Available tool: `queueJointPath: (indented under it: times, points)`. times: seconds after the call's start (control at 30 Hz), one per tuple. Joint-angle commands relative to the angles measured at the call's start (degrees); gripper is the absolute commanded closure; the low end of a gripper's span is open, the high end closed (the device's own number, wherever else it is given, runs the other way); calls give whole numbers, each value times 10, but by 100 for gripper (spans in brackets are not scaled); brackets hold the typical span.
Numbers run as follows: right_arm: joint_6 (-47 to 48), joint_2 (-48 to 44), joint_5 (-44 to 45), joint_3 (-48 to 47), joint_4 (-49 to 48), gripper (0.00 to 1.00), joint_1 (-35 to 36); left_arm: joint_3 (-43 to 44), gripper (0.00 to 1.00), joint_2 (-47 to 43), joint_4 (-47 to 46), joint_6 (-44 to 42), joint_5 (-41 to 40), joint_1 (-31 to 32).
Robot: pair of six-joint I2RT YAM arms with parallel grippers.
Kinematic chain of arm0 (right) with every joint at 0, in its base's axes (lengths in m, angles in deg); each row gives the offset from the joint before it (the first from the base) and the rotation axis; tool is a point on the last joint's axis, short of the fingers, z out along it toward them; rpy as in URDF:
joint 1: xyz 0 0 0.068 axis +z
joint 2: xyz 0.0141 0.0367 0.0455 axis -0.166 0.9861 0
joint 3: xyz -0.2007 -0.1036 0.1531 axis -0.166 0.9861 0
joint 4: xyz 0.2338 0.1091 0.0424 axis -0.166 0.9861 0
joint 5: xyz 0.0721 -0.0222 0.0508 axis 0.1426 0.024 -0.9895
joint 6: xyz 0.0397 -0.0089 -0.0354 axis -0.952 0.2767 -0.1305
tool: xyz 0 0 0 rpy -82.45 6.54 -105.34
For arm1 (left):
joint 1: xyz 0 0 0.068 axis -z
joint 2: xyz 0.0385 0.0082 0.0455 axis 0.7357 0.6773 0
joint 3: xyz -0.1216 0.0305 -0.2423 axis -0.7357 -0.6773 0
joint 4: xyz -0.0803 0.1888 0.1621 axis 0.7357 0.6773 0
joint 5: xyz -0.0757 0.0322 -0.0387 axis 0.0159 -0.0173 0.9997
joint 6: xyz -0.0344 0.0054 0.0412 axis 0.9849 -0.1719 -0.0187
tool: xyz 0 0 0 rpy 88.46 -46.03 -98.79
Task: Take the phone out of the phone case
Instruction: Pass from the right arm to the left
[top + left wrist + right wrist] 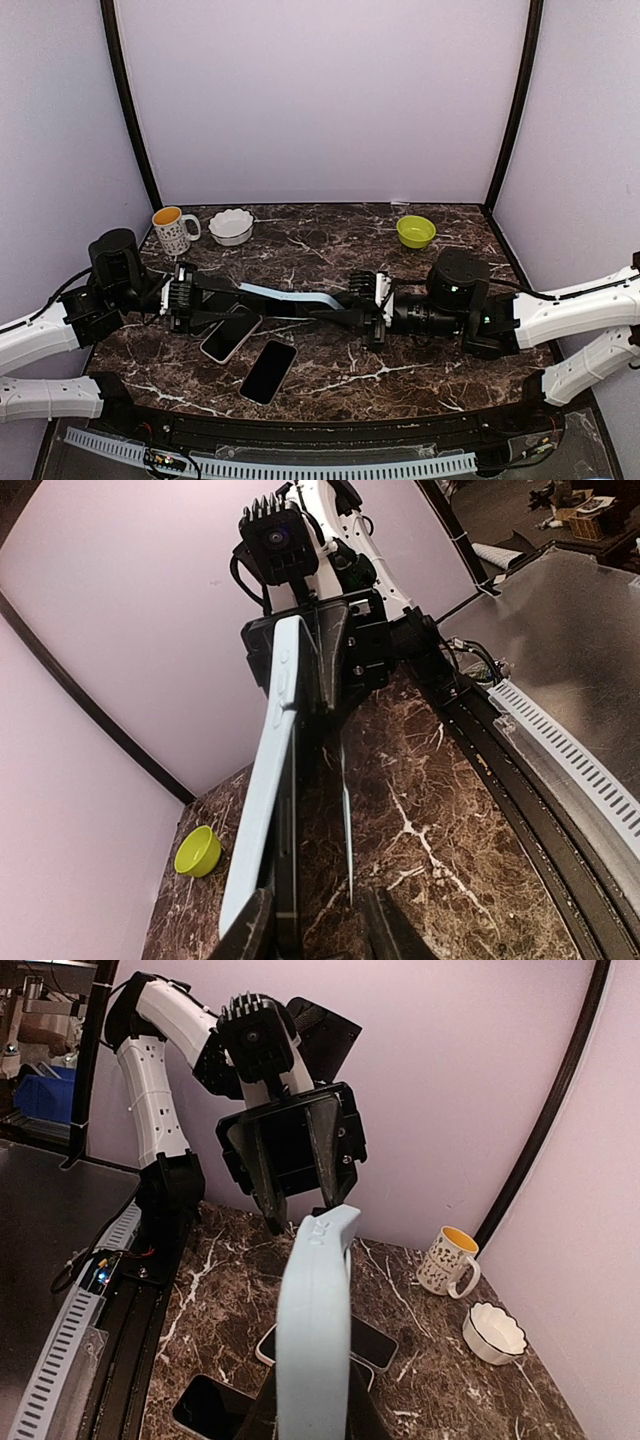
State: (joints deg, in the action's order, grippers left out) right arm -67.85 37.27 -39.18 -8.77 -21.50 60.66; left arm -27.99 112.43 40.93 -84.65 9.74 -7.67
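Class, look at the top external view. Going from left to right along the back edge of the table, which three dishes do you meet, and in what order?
mug → white bowl → green bowl

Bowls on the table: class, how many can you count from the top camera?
2. A white scalloped bowl stands back left, beside the mug. A green bowl stands back right. No others show.
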Motion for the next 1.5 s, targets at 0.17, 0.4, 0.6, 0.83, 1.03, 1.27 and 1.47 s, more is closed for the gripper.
queueJointPath:
  times: [0.17,0.4,0.6,0.83,1.03,1.27,1.47]
  points:
    - [13,4,-91,-51,-105,100,39,-2,66,14,6,10,-22,-2]
    - [35,13,-98,-55,-88,100,43,-1,75,6,1,20,-3,-2]
    - [46,23,-114,-67,-82,100,46,2,76,19,14,13,-9,-2]
    - [54,30,-110,-69,-76,100,51,5,85,22,16,10,-15,-3]
    - [28,24,-73,-52,-60,67,51,9,100,16,10,10,-32,-3]
    - [-30,-22,1,-3,3,2,53,6,100,14,8,-17,-76,-2]
    - [-108,-67,88,13,94,1,54,15,100,25,34,-90,-78,-2]
